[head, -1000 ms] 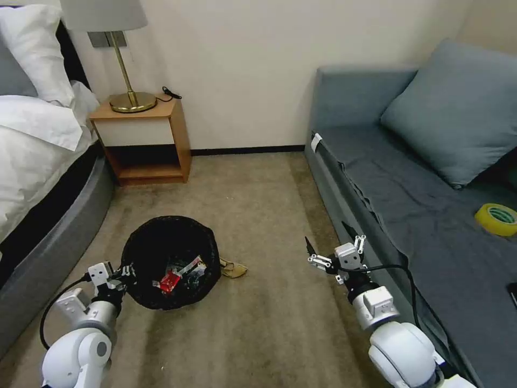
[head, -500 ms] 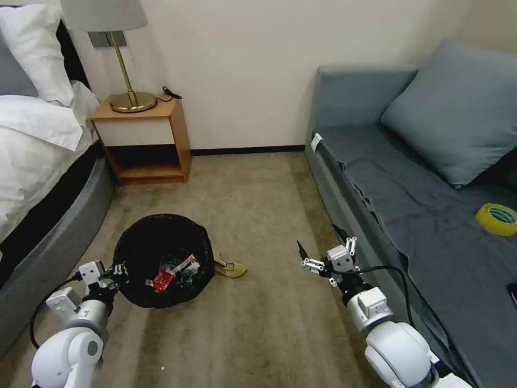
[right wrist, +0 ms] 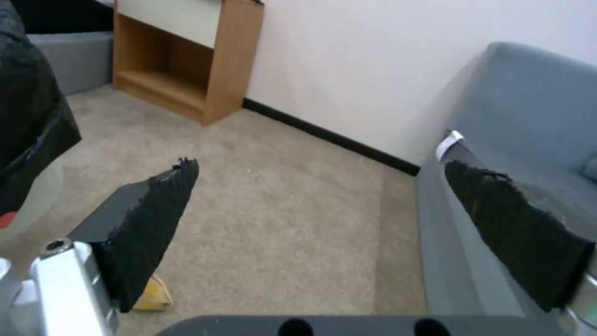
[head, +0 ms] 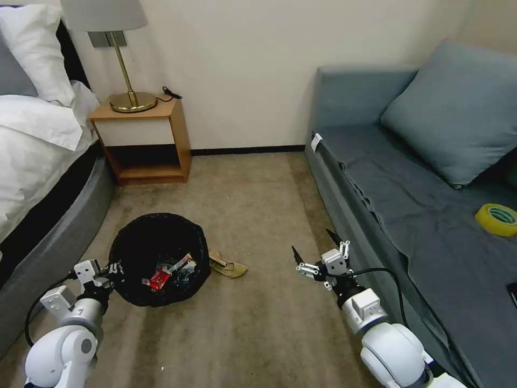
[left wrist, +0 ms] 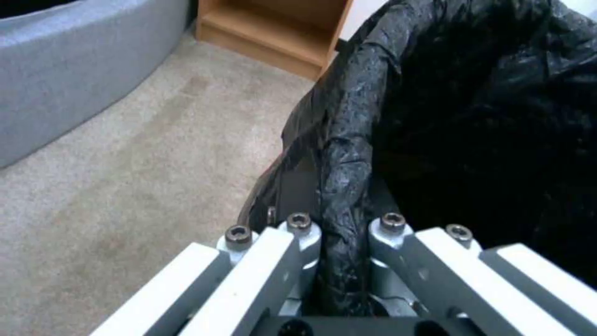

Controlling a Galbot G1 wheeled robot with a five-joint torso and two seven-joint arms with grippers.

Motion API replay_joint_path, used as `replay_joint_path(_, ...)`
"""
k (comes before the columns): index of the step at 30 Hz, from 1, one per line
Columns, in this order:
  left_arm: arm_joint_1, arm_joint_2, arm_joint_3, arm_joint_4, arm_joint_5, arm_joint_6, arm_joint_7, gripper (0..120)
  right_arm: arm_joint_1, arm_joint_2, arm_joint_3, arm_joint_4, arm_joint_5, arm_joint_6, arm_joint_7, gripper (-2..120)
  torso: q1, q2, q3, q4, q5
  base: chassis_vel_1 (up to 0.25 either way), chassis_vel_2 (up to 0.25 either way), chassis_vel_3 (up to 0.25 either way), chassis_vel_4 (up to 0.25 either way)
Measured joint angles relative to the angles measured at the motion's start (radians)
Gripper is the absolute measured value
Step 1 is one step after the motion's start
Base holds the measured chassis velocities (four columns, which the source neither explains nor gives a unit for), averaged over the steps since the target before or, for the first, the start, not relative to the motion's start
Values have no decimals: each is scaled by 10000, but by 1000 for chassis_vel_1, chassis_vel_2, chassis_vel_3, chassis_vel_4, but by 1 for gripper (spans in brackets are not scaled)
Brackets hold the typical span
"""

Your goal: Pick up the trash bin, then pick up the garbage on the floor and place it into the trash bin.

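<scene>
Beige carpet point(head: 258, 215) between one bed point(head: 37, 178) on the left and one grey sofa point(head: 420, 183) on the right, one wooden nightstand point(head: 145, 140) with one brass lamp point(head: 121, 59) against the wall. One trash bin point(head: 159, 258) lined with a crinkly black bag, tilted, mouth wide and facing up; inside, a red-and-white packet point(head: 157, 279) plus other litter too small to count. One crumpled tan paper point(head: 227, 266) on the carpet, just beside the bin's right edge. Left gripper point(head: 107, 269) clamped on the bin's bagged rim. Right gripper point(head: 315, 252) spread wide, holding nothing, above the carpet near the sofa's front. One yellow tape roll point(head: 496, 219) on the sofa.
</scene>
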Motion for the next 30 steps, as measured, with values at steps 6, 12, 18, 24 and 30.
replay_joint_path(6,35,78,-119,33,-122,-14,35,4,89,60,-117,-35,13,-18,-57,100,0,0,0,0,0,0,0,0,0)
replay_joint_path(12,79,75,-194,46,-180,-28,61,4,146,72,-193,-67,4,-68,-77,100,0,-1,0,0,0,0,0,0,0)
replay_joint_path(18,117,29,-264,57,-216,-43,88,4,198,69,-232,-106,2,-106,-91,100,0,0,-1,1,0,-7,4,10,-4)
replay_joint_path(24,151,-30,-345,59,-242,-61,126,4,280,59,-276,-172,-3,-124,-95,100,0,0,0,0,2,-65,57,61,-47)
replay_joint_path(30,165,-49,-393,76,-263,-73,138,4,384,41,-372,-233,4,-153,-96,100,1,0,0,0,2,-80,92,91,-93)
